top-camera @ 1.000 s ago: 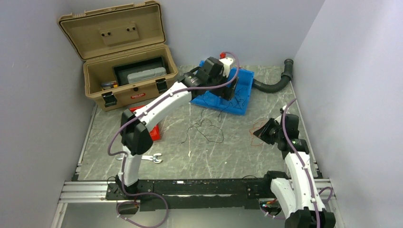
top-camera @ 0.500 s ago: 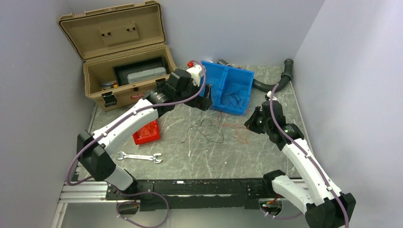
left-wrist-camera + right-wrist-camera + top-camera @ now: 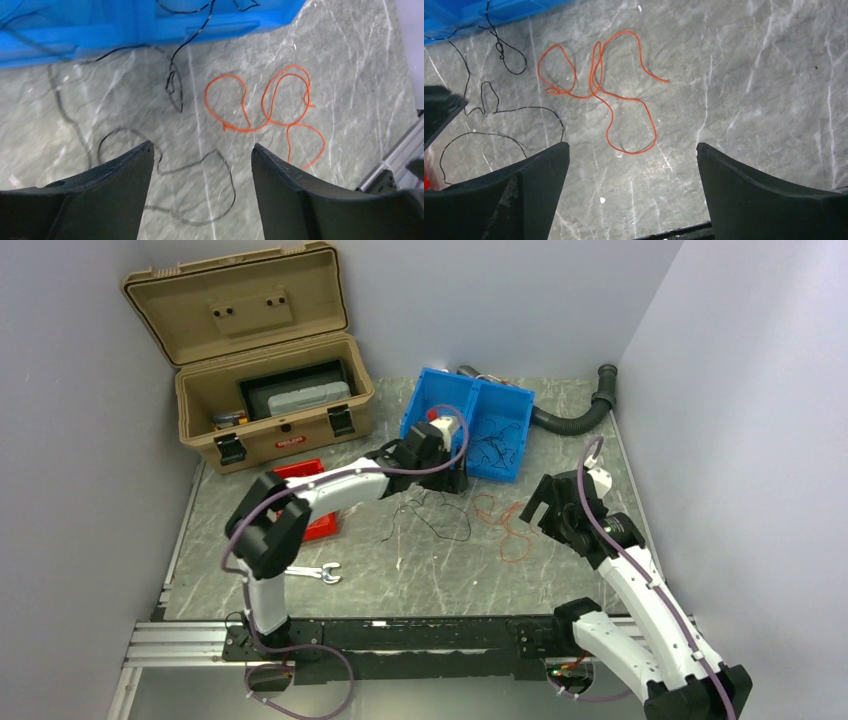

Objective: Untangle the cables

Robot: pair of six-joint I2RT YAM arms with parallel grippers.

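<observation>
Robot lab test cell: marble-look table (image 3: 420, 575) boxed in by plain grey walls (image 3: 80, 460), aluminium rail (image 3: 180, 645) at 6 o'clock, tan tool case (image 3: 265, 390) at 10, blue parts bin (image 3: 424, 405) at 1, wrench (image 3: 310, 571) at 8, ribbed hose (image 3: 575, 421) at 2.

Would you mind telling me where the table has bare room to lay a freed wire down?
Bare tabletop lies along the front rail, between the wrench and the right arm. Crowded: black wire and orange wire before the blue bin.
</observation>
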